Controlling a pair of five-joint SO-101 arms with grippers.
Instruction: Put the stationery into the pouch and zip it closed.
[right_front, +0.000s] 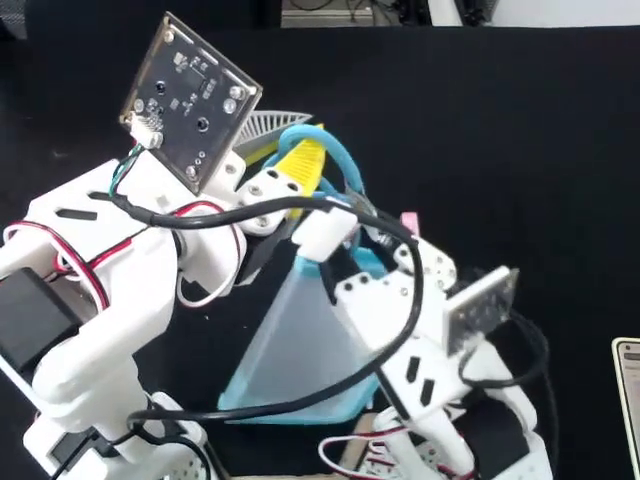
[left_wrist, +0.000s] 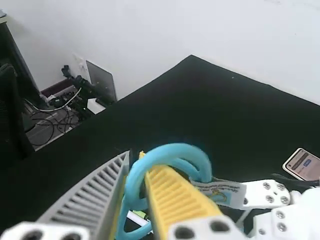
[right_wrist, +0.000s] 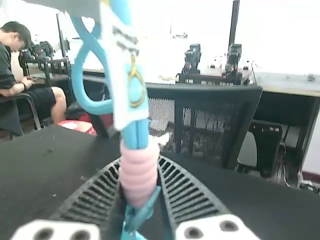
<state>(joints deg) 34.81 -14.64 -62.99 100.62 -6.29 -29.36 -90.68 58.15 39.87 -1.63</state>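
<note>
The pouch (right_front: 300, 345), translucent with blue edging, hangs off the black table (right_front: 520, 130) between the two arms. My left gripper (right_front: 297, 160), one finger grey and one yellow, is shut on the pouch's blue loop strap (left_wrist: 172, 155) at its upper end. A white label (left_wrist: 217, 189) hangs from that strap. Just below, my right gripper (right_wrist: 139, 187) is shut on a pink ribbed piece (right_wrist: 137, 167) at the pouch's blue top edge. I cannot tell what is inside the pouch.
A phone (right_front: 628, 390) lies at the table's right edge, also seen past the other arm in the left wrist view (left_wrist: 301, 162). Black cloth stretches bare behind and right of the arms. Cables loop around both arm bases.
</note>
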